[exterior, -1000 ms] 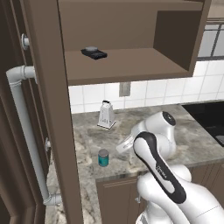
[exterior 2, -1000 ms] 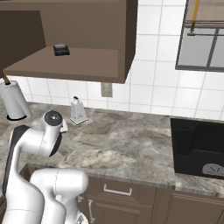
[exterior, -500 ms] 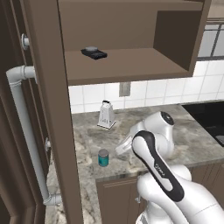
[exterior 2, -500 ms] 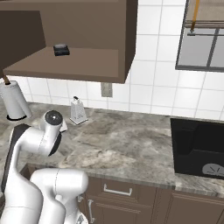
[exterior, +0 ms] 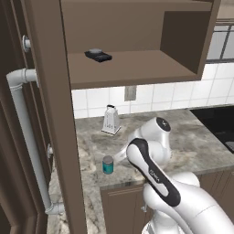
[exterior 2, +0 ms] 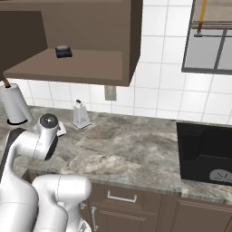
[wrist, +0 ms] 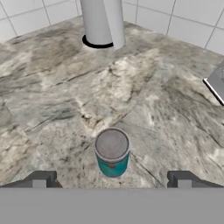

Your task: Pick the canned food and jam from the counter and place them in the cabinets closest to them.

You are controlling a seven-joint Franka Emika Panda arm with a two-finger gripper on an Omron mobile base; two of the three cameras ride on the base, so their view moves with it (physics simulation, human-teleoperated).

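The canned food (exterior: 108,164) is a small teal can with a silvery top, standing upright near the front edge of the marbled counter (exterior: 196,141). In the hand view the can (wrist: 112,152) stands just ahead of my gripper (wrist: 111,179), centred between the two wide-apart fingertips (wrist: 41,179). The gripper is open and holds nothing. My arm bends down toward the can from its right in the left base view. The open wall cabinet (exterior: 137,68) hangs above the counter, also seen as the cabinet (exterior 2: 86,68). The jam is out of view.
A metal grater (exterior: 110,119) stands by the tiled wall, also the grater (exterior 2: 81,114). A paper towel roll (exterior 2: 13,105) stands at the left, the roll (wrist: 101,22) beyond the can. A dark flat object (exterior: 98,55) lies on the cabinet shelf. A black sink (exterior 2: 206,152) lies right.
The arm has shifted slightly toward the can; the can and the rest of the scene have not moved.
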